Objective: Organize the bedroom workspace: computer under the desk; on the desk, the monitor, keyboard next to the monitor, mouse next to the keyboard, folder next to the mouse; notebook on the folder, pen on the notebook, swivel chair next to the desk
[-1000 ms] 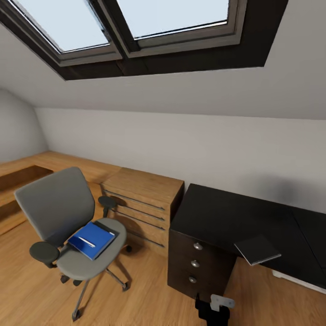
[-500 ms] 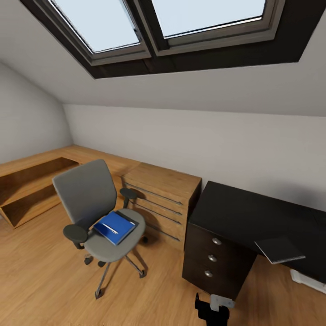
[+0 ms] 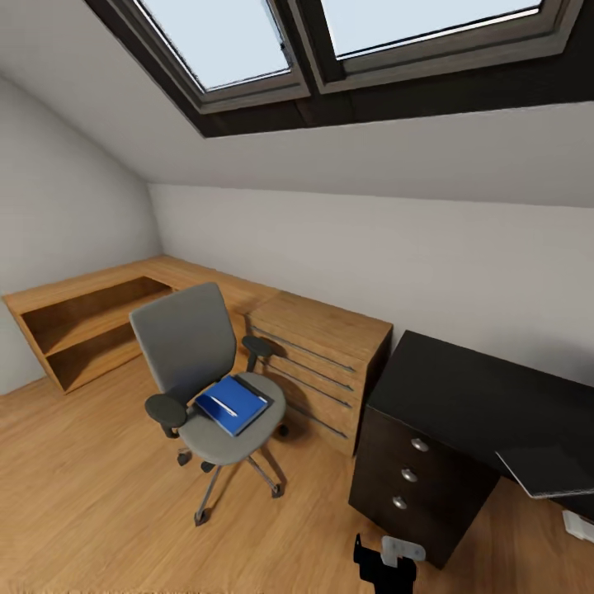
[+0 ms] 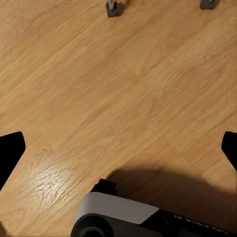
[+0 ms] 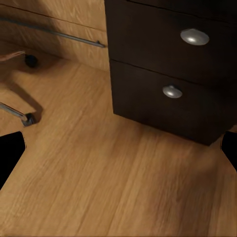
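Observation:
The swivel chair point(image 3: 188, 355) stands on the wood floor, left of the wooden dresser and apart from the desk point(image 3: 487, 396). On its seat lies the blue folder point(image 3: 235, 406) with the whitish pen point(image 3: 221, 404) across it. A dark strip that may be the notebook shows at the folder's far edge. My left gripper point(image 4: 118, 153) is open over bare floor, near the chair's castors point(image 4: 113, 7). My right gripper point(image 5: 118, 153) is open and faces the desk's drawer pedestal point(image 5: 163, 64). The monitor, keyboard and mouse are out of view.
A light wooden dresser point(image 3: 326, 363) stands between chair and desk. Low wooden shelving point(image 3: 82, 322) runs along the left wall. A flat grey slab point(image 3: 549, 470) overhangs the desk's front edge. A whitish object point(image 3: 580, 525) sits on the floor under the desk. Skylights are overhead.
The whole head view has shifted, so the camera moved: chair, dresser and desk sit further right and smaller, and more of the left shelving has come into sight. Nothing in the room moved.

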Tool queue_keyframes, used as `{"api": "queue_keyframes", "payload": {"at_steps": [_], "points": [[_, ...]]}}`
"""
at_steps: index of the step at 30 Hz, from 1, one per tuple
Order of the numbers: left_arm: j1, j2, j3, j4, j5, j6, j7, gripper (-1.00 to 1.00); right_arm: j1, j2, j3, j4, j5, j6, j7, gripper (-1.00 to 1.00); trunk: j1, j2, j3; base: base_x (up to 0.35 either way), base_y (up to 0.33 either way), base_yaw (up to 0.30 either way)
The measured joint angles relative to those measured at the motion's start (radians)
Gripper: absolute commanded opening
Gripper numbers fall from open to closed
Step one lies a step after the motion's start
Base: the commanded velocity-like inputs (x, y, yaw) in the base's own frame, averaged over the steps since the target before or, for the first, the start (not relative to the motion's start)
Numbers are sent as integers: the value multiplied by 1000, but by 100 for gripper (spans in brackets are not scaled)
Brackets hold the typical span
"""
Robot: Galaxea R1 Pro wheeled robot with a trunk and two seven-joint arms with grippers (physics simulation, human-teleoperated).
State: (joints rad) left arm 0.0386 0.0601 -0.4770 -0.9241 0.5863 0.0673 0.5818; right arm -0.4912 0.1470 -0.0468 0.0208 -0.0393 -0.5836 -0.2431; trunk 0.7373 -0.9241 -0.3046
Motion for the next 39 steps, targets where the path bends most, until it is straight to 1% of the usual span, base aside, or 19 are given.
{"api": "queue_keyframes", "payload": {"at_steps": [8,10,12,14,15,17,18,19,20,22,27,30,39], "points": [[0,3,3,2,4,-14,0,100,0,2,0,0,1,-1,-1,100,0,0,-9,0,0,201],[0,4,71,3,7,-16,0,100,0,3,0,0,1,-1,-1,100,0,0,-12,0,0,202],[0,6,85,4,8,-15,0,100,0,4,0,0,1,-1,-1,100,0,0,-14,0,0,202],[0,7,116,10,9,-15,1,100,0,3,0,0,1,-1,-1,100,0,0,-16,0,0,202],[0,6,179,24,10,-14,1,100,0,3,0,0,1,-1,-1,100,0,0,-17,0,0,202],[0,6,226,35,11,-12,0,100,0,3,0,0,1,-1,-1,100,0,0,-20,0,0,202],[-1,7,293,60,12,-10,-1,100,0,3,0,0,1,-1,-1,100,0,0,-21,0,0,202],[-1,8,321,79,13,-10,-11,100,0,3,0,0,1,-1,-1,100,0,0,-22,0,0,202],[-2,8,327,85,13,-10,-18,100,0,3,0,0,1,-1,-1,100,0,0,-23,0,0,202],[-2,7,341,98,13,-10,-52,100,0,3,0,0,1,-1,-1,100,0,0,-25,0,0,202],[-2,7,349,108,13,-10,-98,100,0,3,0,0,1,-1,-1,100,0,0,-31,0,0,202],[-2,8,351,111,12,-10,-110,100,0,4,0,0,1,-1,-1,100,0,0,-35,0,0,203],[-2,4,351,112,10,-11,-117,100,0,3,0,0,1,-1,-1,100,0,0,-45,0,0,203]]}}
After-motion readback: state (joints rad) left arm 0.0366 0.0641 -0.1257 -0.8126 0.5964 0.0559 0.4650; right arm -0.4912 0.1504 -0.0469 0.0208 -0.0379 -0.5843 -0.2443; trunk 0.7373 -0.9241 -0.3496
